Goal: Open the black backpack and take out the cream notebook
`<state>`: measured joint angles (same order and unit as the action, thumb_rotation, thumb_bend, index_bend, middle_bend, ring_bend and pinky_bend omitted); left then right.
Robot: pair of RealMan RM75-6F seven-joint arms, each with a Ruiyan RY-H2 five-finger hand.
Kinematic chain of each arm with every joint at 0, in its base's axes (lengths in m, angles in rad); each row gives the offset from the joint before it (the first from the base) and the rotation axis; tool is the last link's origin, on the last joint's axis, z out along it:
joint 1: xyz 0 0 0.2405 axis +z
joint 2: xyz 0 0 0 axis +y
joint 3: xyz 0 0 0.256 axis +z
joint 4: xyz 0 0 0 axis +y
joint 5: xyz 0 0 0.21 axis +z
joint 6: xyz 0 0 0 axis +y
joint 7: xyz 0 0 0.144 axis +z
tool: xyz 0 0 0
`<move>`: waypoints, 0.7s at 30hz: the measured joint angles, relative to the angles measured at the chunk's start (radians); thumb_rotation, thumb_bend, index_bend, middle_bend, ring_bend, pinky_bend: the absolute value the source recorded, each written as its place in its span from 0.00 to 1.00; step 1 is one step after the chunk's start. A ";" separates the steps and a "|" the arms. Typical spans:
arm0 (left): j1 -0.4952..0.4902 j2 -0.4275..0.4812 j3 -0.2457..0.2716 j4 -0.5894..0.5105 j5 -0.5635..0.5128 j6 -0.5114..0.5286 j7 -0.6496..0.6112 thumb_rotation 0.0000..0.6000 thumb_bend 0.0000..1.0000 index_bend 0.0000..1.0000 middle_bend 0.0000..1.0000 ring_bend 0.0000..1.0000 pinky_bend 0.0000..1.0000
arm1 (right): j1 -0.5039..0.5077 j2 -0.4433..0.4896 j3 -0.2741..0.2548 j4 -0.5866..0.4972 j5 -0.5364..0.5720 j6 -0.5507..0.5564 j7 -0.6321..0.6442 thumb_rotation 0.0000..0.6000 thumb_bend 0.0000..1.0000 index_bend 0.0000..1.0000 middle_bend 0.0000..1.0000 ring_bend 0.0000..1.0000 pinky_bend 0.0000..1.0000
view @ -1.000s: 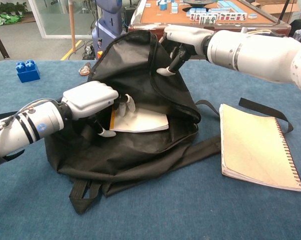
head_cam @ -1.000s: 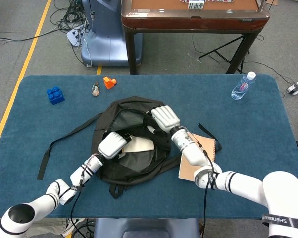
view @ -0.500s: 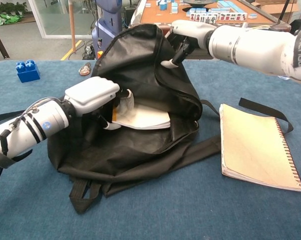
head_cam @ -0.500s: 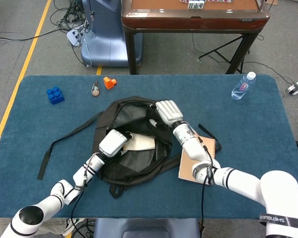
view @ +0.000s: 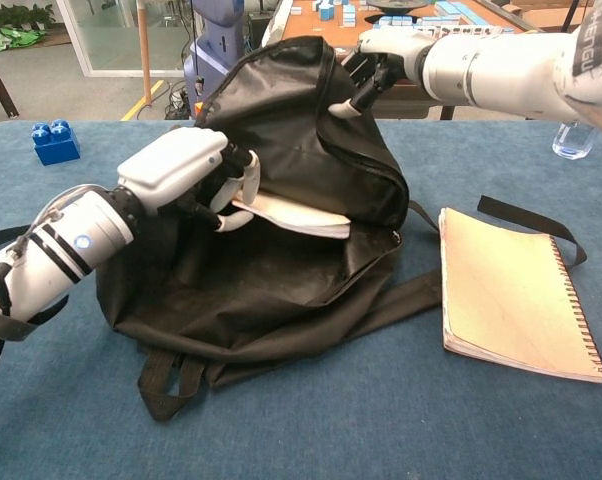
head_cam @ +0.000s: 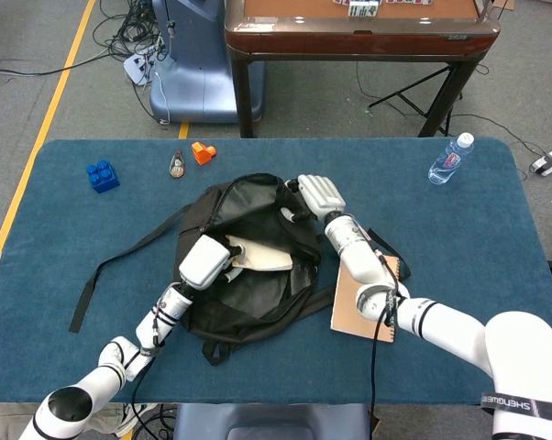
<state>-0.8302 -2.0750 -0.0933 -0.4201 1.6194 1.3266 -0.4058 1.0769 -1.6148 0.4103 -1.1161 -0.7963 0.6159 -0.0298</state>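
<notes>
Gripping the near edge of the cream notebook [view: 291, 214] inside the open black fabric backpack [view: 281, 290], the left hand [view: 186, 172] has its fingers curled around it. The right hand [view: 386, 55] pinches the bag's upper rim, holding the mouth raised. A tan spiral-bound notebook [view: 511, 295] lies beside the bag on the blue tabletop [view: 381, 420].

I work in a robot lab or test hall: grey carpet floor with a yellow tape line [head_cam: 60, 78], loose cables and a white power strip [head_cam: 137, 66], a blue machine base [head_cam: 198, 64], a brown mahjong table [head_cam: 358, 32], my blue felt-covered desk [head_cam: 478, 266].
</notes>
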 measured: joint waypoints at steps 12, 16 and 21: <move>0.017 0.001 -0.031 -0.025 -0.053 0.024 -0.038 1.00 0.37 0.75 0.83 0.69 0.59 | -0.008 0.011 -0.017 -0.004 -0.020 -0.008 0.035 1.00 0.47 0.71 0.47 0.32 0.27; 0.025 0.017 -0.033 -0.045 -0.053 0.065 -0.053 1.00 0.39 0.75 0.83 0.69 0.59 | -0.015 0.015 -0.029 -0.008 -0.033 -0.008 0.039 1.00 0.47 0.71 0.47 0.32 0.27; 0.046 0.062 -0.044 -0.109 -0.053 0.153 -0.082 1.00 0.40 0.75 0.83 0.69 0.59 | -0.026 0.019 -0.042 -0.016 -0.059 -0.009 0.055 1.00 0.47 0.71 0.47 0.32 0.27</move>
<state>-0.7847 -2.0135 -0.1376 -0.5290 1.5661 1.4797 -0.4882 1.0510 -1.5961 0.3682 -1.1322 -0.8558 0.6068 0.0250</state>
